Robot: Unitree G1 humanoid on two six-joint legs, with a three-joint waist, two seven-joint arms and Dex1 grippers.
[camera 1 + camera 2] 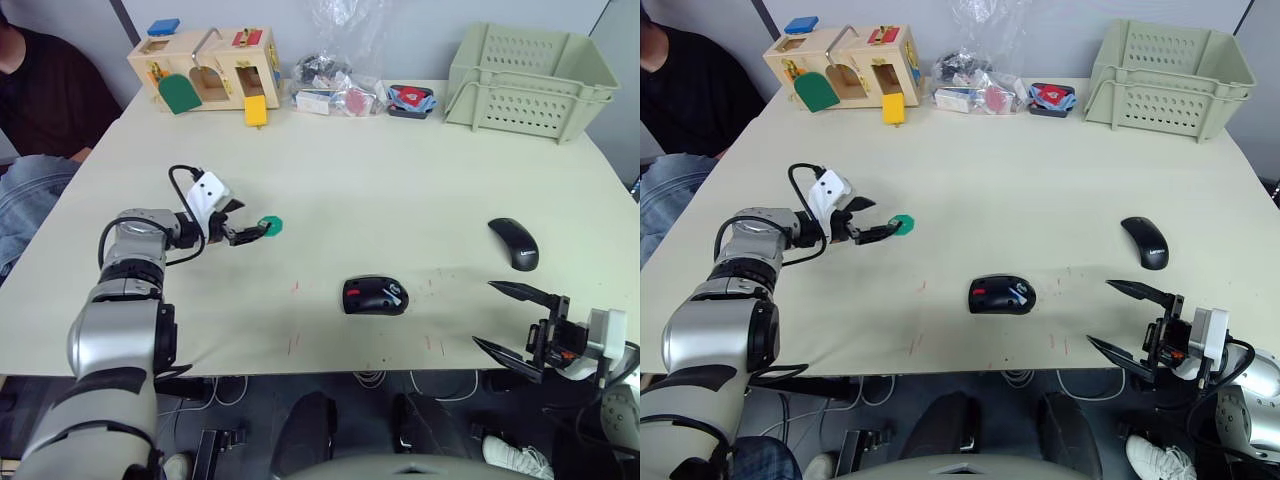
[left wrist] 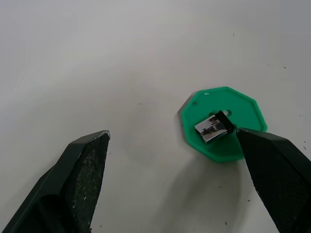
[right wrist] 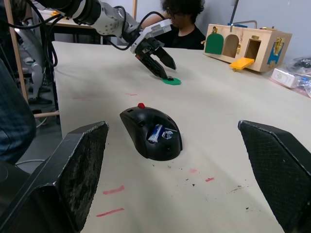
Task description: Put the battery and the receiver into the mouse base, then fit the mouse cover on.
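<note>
With its two black fingers spread wide, the left gripper [image 2: 170, 184] is straddling the small silver-and-black receiver [image 2: 214, 127] lying on the flat green disc [image 2: 223, 121], where an off-centre squeeze is risking flicking it away.

One mouse base [image 1: 375, 296], one mouse cover [image 1: 513, 243], one battery [image 3: 155, 133], one receiver [image 2: 214, 127], one green disc [image 2: 223, 123].
</note>
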